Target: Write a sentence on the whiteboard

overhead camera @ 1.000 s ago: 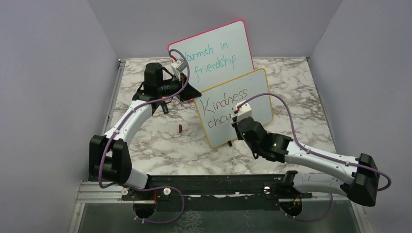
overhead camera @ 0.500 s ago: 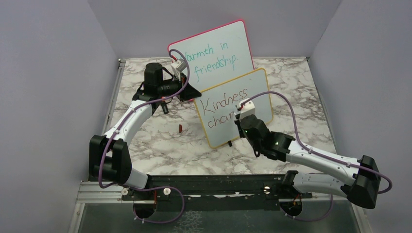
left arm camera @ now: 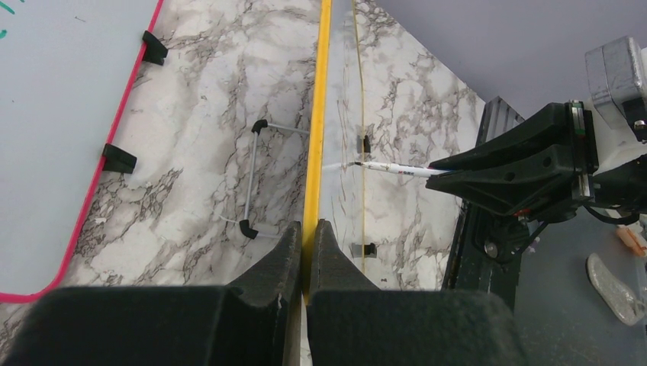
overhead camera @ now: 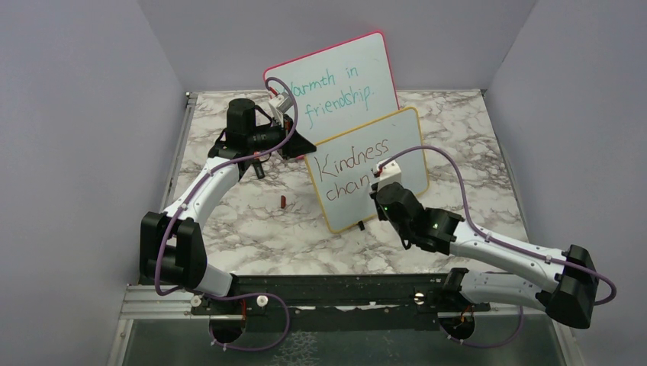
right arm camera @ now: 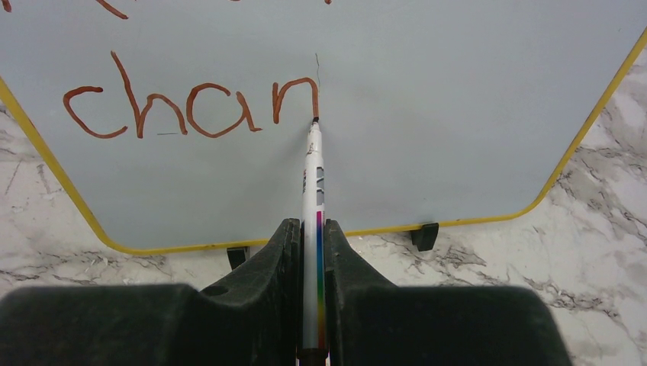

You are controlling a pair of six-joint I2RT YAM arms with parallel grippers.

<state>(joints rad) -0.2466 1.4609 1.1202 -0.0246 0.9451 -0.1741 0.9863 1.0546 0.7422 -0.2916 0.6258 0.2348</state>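
Observation:
The whiteboard [overhead camera: 404,152] with a yellow frame stands upright mid-table. My left gripper [overhead camera: 305,149] is shut on its left edge; in the left wrist view the gripper [left arm camera: 307,225] pinches the yellow frame [left arm camera: 315,114]. The sentence [overhead camera: 352,162] reads "Kindness" with "chan" [right arm camera: 191,107] below it, in reddish-brown. My right gripper [right arm camera: 310,223] is shut on a white marker [right arm camera: 312,183] with a rainbow stripe. The marker's tip touches the board at the foot of the "n". In the top view the right gripper [overhead camera: 375,183] covers the end of the second line.
A pink-red-framed board [overhead camera: 336,84] with teal writing leans behind the whiteboard, and its frame shows in the left wrist view [left arm camera: 122,107]. A small red cap [overhead camera: 283,201] lies on the marble table left of the whiteboard. A wire stand [left arm camera: 252,175] sits behind the board.
The right gripper has shifted a little to the right along the second line with the marker, and the "n" of "chan" now shows. The left arm has not moved.

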